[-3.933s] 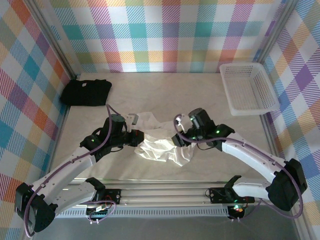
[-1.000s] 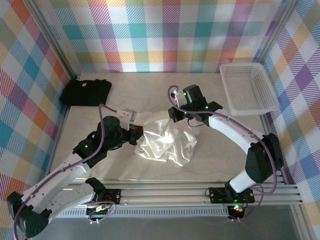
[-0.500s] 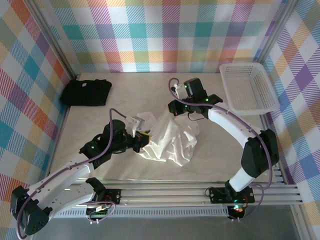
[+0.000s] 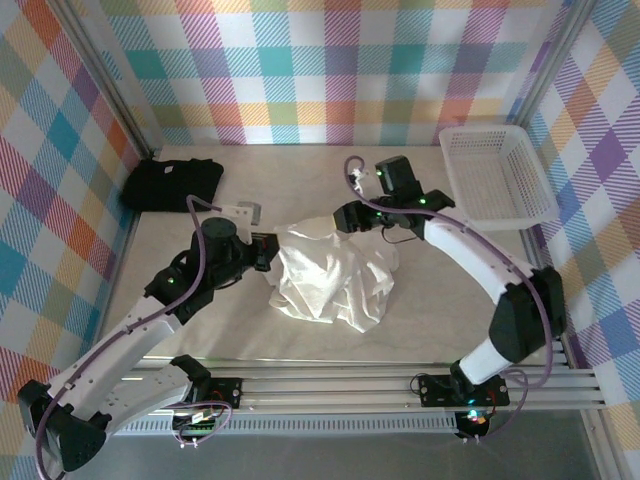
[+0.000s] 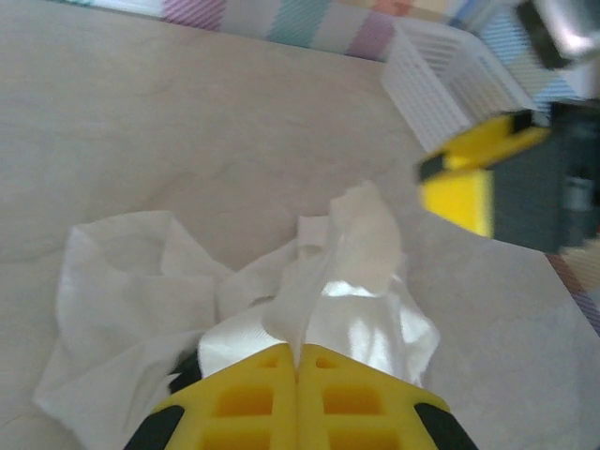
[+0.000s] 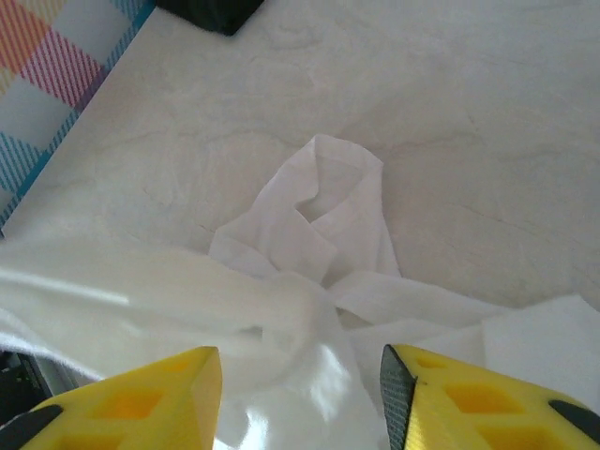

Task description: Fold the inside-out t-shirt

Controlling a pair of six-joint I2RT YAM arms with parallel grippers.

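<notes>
The inside-out t-shirt (image 4: 330,282) is a crumpled white heap at mid-table. My left gripper (image 4: 266,250) is at the heap's left edge, shut on a fold. In the left wrist view the yellow fingertips (image 5: 272,361) meet with white cloth (image 5: 319,291) pinched between them. My right gripper (image 4: 347,216) hovers over the heap's far edge, jaws open. In the right wrist view its gripper (image 6: 300,380) stands wide, with loose blurred cloth (image 6: 281,309) lying between the fingers and a flat part of the shirt (image 6: 328,202) on the table beyond.
A folded black t-shirt (image 4: 172,184) lies at the far left, its corner in the right wrist view (image 6: 211,9). A white plastic basket (image 4: 497,176) stands at the far right, also in the left wrist view (image 5: 441,75). Checkered walls enclose the table.
My right gripper has opened and let the cloth drop; the raised peak of the shirt has sunk. My left gripper has risen at the heap's left edge with its fold.
</notes>
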